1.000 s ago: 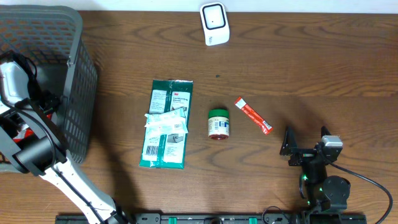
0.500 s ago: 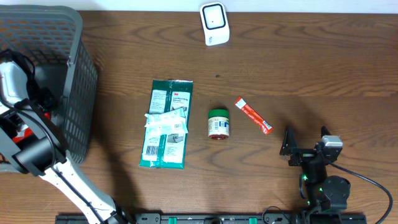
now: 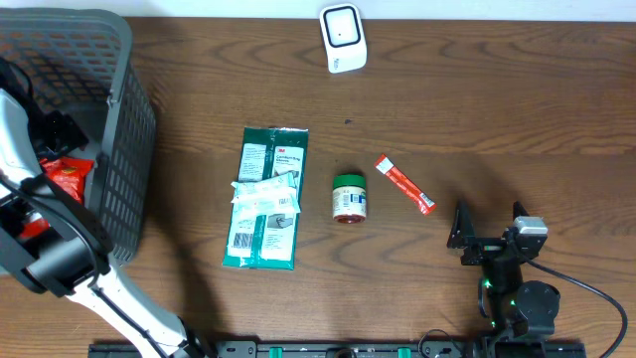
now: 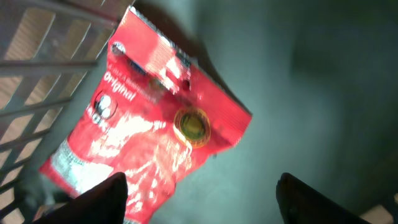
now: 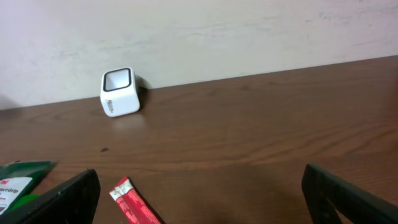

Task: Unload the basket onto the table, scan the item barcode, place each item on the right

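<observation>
Left claw (image 4: pixel 202 186): fingers spread wide and holding nothing, hovering over the red foil snack packet (image 4: pixel 149 134).
Packet: lies flat on the floor of the grey plastic mesh basket (image 3: pixel 129 119).
Change: the left claw has shifted inside the basket. The packet, hidden a second ago, is now exposed.
Right claw (image 3: pixel 488 221): fully open, empty, unmoved.

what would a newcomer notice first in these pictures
First, the bright red snack bag lying inside the grey basket at the table's left. Next, the row mid-table: green packet, small jar, red sachet, with the white scanner at the far edge.
</observation>
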